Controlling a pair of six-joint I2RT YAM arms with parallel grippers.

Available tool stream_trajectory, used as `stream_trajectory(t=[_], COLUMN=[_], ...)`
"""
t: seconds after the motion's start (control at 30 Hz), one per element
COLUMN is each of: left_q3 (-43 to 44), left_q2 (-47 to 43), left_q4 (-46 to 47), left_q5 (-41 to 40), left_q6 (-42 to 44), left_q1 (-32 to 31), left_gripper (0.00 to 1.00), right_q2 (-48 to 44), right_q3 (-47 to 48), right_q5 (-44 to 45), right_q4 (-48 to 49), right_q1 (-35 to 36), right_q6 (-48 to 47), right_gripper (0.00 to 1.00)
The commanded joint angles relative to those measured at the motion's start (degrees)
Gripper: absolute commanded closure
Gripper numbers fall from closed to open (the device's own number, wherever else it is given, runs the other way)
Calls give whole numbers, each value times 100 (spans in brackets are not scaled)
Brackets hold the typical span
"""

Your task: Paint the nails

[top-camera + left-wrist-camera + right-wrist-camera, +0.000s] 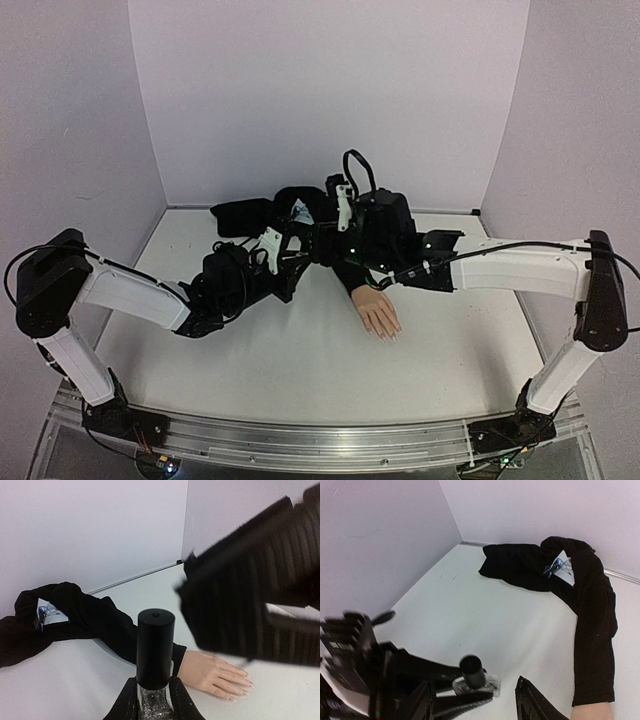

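Two grippers busy: left gripper [155, 701] clamped on bottle [155, 707], cap [471, 667] on. Right gripper [476, 705] jaws apart, holding nothing, cap just ahead of it. Nails [243, 685] pale on mannequin hand [212, 672], beyond left gripper, to its right. I judge uncapping step; next: close on cap, twist, lift.

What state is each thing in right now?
Left gripper: shut on nail polish bottle.
Right gripper: open, holding nothing.
Nail polish bottle: held, black cap on.
Mannequin hand: lying flat, palm down.
Nails: look unpainted.
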Motion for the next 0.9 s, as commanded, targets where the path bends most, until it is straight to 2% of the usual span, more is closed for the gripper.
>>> stream_trajectory(t=[0.0, 0.23, 0.4, 0.5, 0.53, 0.63, 0.7, 0.73, 0.87], left_q3=[313, 299, 250, 216, 198, 118, 49, -10, -234], left_q2=[8, -75, -113, -125, -140, -289, -467, -582, -1020], left_q4=[465, 435, 316, 253, 229, 107, -60, -108, -60], left_q5=[-361, -273, -264, -256, -225, 73, 581, 1080, 3687], left_q6=[-6, -176, -284, -321, -339, -415, -588, -685, -1098], left_q1=[-57, -69, -66, -66, -67, -35, 91, 205, 721], left_gripper=[100, 100, 100, 100, 100, 100, 100, 100, 100], right_q2=[303, 746, 756, 717, 714, 623, 446, 353, 24], right_q3=[404, 844, 806, 750, 747, 645, 478, 371, 1], right_q5=[597, 359, 259, -27, -155, -531, -1050, -1476, -4387], right_q4=[-211, -399, -459, -469, -475, -522, -522, -519, -552], right_q1=[-33, 13, 23, 11, 15, 8, -62, -149, -581], right_q6=[341, 273, 89, -95, -170, -456, -803, -1002, -1806], right_gripper=[49, 57, 66, 66, 71, 96, 99, 99, 100])
